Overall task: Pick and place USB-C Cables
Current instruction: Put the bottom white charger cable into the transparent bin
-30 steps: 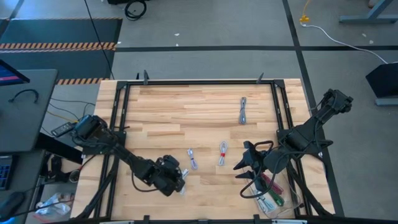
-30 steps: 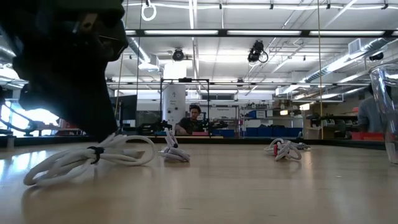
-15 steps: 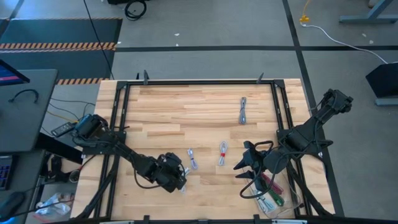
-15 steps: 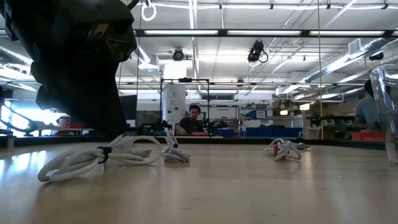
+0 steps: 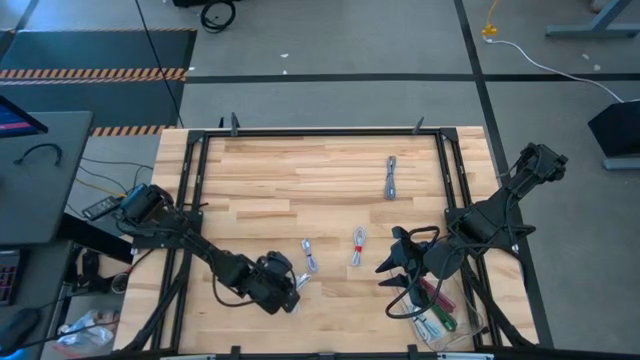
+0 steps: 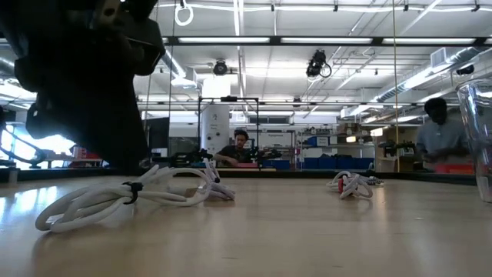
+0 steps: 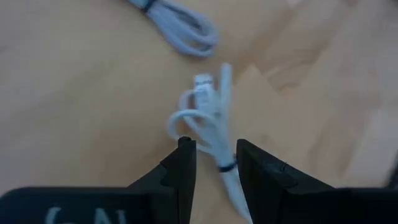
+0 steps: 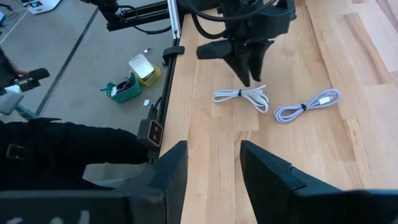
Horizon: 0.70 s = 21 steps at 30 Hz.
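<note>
A white USB-C cable (image 7: 208,121), coiled and bound by a black tie, lies on the wooden table near its front left (image 5: 298,282). My left gripper (image 7: 211,144) stands over it with its fingers down on the bundle (image 8: 250,79). Three more USB-C cables lie loose farther back: a pale one (image 5: 309,255), one with a red tie (image 5: 357,247) and a grey one (image 5: 390,178). My right gripper (image 5: 392,272) hangs open above the table at the front right and holds nothing (image 8: 211,146). My left gripper is part open at the white cable's middle, at the black tie (image 7: 225,168). The fingers slant down from above and from the table's left, lying across the bundle. The cable's loops (image 6: 123,198) rest on the table on both sides of the fingers.
A clear plastic tray (image 5: 462,322) at the front right corner holds dark red and green cables; its wall (image 6: 477,131) shows in the low view. A black frame (image 5: 320,133) borders the table. People stand in the room beyond the table's far edge.
My left gripper has stayed over the same spot and turned slightly. The white cable has swung a little on the table with it, and one end now reaches closer to the pale cable behind it.
</note>
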{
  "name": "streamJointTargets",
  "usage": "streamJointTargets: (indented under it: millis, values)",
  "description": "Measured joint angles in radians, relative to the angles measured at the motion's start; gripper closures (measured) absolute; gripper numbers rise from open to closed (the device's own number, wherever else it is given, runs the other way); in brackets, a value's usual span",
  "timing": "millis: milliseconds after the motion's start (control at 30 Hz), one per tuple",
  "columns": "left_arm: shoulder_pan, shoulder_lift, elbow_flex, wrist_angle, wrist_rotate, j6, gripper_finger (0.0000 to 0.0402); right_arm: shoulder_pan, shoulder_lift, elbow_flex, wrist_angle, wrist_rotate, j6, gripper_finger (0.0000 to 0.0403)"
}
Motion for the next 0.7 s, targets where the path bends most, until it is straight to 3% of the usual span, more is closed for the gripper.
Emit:
streamJointTargets:
  millis: [533, 700]
  values:
    - [0.025, 0.0, 0.0, 0.009, -0.058, 0.079, 0.028, 0.0, 0.0, 0.0, 0.0, 0.0, 0.0, 0.025]
    - [0.061, 0.0, 0.0, 0.009, 0.014, 0.163, 0.028, 0.0, 0.0, 0.0, 0.001, 0.0, 0.012, 0.025]
